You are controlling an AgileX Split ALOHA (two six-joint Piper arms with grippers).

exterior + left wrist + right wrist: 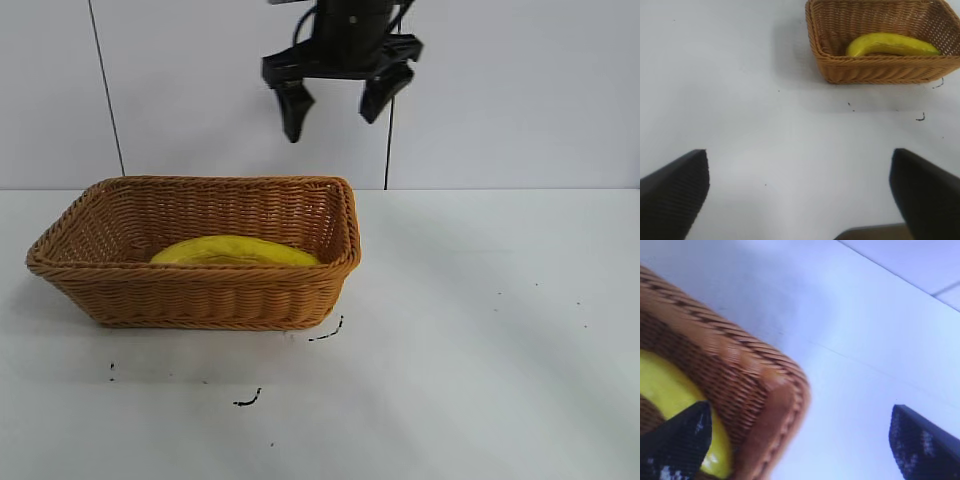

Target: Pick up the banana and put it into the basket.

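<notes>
The left gripper (799, 192) has its two dark fingers (674, 192) spread wide apart, with nothing between them, only bare white table (740, 100) under them. Far from the gripper stands the wicker basket (875, 70) on the table. The banana (892, 45) lies inside the basket, along its nearer long wall, and it is yellow with a gentle curve. Some small black marks (921, 118) are on the table just beside the basket.

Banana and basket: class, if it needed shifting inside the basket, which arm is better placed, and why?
Likely the right. Its open pincer hangs above the basket holding the banana. The left pincer, also open, views the basket from farther across the table.
</notes>
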